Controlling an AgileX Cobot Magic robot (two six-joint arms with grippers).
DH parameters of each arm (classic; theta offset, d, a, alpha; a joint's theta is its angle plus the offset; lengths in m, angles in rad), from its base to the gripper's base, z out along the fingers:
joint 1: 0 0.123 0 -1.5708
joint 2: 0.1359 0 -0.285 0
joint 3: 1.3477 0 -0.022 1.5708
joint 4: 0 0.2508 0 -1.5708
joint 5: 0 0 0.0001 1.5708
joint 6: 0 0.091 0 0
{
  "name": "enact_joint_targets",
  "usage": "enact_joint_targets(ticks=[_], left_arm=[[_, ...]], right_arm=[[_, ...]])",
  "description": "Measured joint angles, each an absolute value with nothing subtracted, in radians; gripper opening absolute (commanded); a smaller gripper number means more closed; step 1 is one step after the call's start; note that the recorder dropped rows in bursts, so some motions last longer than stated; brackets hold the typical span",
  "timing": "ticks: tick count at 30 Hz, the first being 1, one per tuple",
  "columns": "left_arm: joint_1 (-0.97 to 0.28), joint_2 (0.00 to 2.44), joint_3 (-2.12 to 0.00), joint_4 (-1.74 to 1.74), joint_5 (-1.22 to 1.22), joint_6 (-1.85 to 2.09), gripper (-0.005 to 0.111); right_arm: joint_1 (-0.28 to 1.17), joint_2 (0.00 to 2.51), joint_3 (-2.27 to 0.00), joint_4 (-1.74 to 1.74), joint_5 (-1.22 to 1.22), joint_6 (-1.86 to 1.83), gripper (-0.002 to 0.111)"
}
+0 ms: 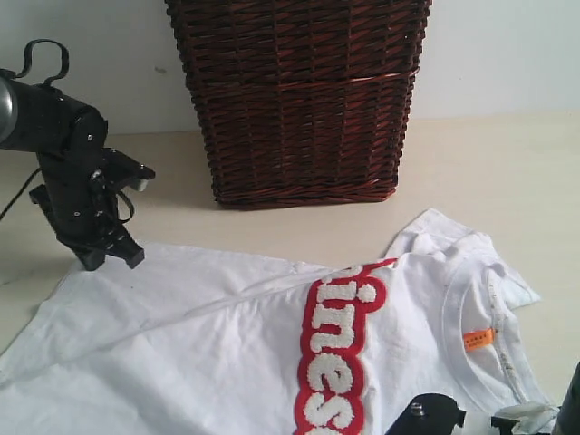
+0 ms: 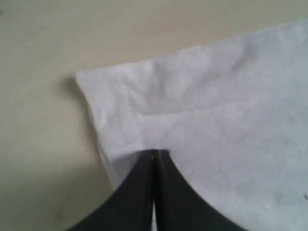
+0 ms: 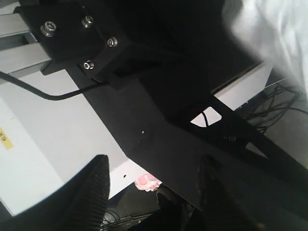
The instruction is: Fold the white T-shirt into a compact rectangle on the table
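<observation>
a soft white cotton t-shirt [image 1: 208, 353] with fuzzy white letters on a red patch is lying spread nearly flat across the wide pale cream bench [image 1: 489, 172], in front of a tall dark brown wicker basket [image 1: 304, 100], with its collar pointing toward the right arm's side. the black left tool [image 2: 154, 155] is resting on the cloth just inside one hem corner, its jaws pressed together and apparently nipping a thin layer of fabric. the black right tool [image 3: 155, 168] is raised near the collar with its jaws spread, holding nothing. the shirt is looking light, limp and not slippery. it is likely to sag and crease from any single hold, so the corners, hem and shoulder seams, taken two at once, are looking like the surest places to grip.
</observation>
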State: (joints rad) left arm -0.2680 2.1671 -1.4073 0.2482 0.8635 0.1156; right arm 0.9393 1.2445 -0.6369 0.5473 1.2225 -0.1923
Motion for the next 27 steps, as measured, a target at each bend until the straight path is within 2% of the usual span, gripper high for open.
enact_joint_targets(ticks=[6,12,15,17,22,27], left_arm=[[-0.235,2.165,-1.407,0.275,0.873,0.023,0.0],[-0.217,2.157,-1.401,0.283,0.897,0.0,0.0],[-0.203,2.141,-1.394,0.286,0.903,-0.021,0.0],[-0.19,2.11,-1.384,0.277,0.885,-0.023,0.0],[-0.165,1.974,-1.349,0.228,0.794,-0.027,0.0],[-0.123,1.875,-1.281,0.188,0.688,-0.027,0.0]], right_arm=[[0.942,1.244,-0.637,0.425,1.224,-0.161,0.054],[0.942,1.255,-0.637,-0.062,1.095,0.249,0.053],[0.931,1.301,-0.637,-0.243,0.991,0.45,0.04],[0.897,1.36,-0.641,-0.297,0.929,0.519,0.028],[0.794,1.546,-0.643,-0.334,0.762,0.541,0.0],[0.638,1.704,-0.645,-0.349,0.691,0.541,0.0]])
